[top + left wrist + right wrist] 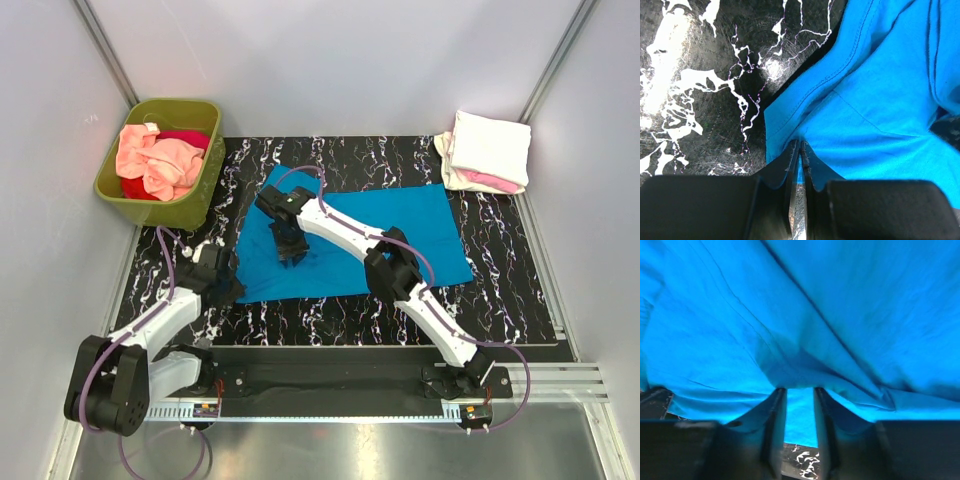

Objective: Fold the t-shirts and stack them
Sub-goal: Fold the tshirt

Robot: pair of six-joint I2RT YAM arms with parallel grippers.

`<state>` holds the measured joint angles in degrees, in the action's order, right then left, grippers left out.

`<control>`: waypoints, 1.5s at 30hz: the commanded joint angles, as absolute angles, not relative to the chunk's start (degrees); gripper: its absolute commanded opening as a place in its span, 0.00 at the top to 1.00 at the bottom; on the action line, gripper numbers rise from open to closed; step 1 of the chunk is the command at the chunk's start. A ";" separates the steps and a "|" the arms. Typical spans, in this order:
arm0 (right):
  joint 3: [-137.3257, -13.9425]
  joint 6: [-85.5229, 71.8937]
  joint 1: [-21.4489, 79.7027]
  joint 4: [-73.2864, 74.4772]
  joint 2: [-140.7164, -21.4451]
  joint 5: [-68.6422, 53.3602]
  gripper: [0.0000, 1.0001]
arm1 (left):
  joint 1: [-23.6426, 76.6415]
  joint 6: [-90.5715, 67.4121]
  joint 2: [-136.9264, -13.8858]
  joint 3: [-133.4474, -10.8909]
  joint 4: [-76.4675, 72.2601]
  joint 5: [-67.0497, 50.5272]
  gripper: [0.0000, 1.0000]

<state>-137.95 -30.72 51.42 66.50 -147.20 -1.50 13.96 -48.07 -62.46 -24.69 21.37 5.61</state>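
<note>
A bright blue t-shirt (pixel 400 225) lies spread on the black marbled mat (pixel 500 290). My left gripper (pixel 228 288) sits at the shirt's near-left corner. In the left wrist view its jaws (pixel 800 143) are shut on the hem of the blue cloth (pixel 880 100). My right gripper (pixel 290 250) reaches across to the shirt's left half. In the right wrist view it (pixel 796 389) stands open, with the blue cloth (pixel 790 315) bunched against the fingertips and a strip of it showing in the gap. A folded cream-white and pink stack of t-shirts (pixel 490 150) rests at the back right.
An olive-green tub (pixel 170 212) stands at the back left with crumpled salmon-peach shirts (pixel 155 160) and a red shirt (pixel 190 138) in it. Grey walls close in both sides and the back. The right arm crosses over the middle of the blue shirt.
</note>
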 commanded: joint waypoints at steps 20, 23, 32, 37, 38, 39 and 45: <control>-143.70 -31.73 39.90 59.68 -147.39 0.26 0.96 | 13.71 -47.99 -62.75 -22.32 23.73 7.12 0.92; -142.30 -30.41 39.81 57.93 -145.82 -3.42 0.56 | 13.71 -47.99 -62.67 -22.24 23.64 7.21 0.92; -127.62 -26.28 42.45 49.39 -136.50 -9.58 0.44 | 14.15 -48.69 -62.14 -21.97 23.64 8.17 0.92; -126.30 -25.14 43.68 49.40 -137.02 -10.11 0.46 | 14.33 -49.04 -61.96 -21.89 23.64 8.53 0.92; -126.30 -25.22 43.68 49.31 -137.11 -10.19 0.46 | 14.41 -49.04 -61.88 -21.88 23.73 8.61 0.92; -126.47 -25.14 43.77 49.22 -137.28 -10.20 0.47 | 14.41 -48.96 -61.88 -21.88 23.73 8.61 0.92; -127.53 -25.31 43.86 48.78 -137.11 -9.15 0.47 | 14.50 -49.04 -61.96 -21.88 23.73 8.70 0.92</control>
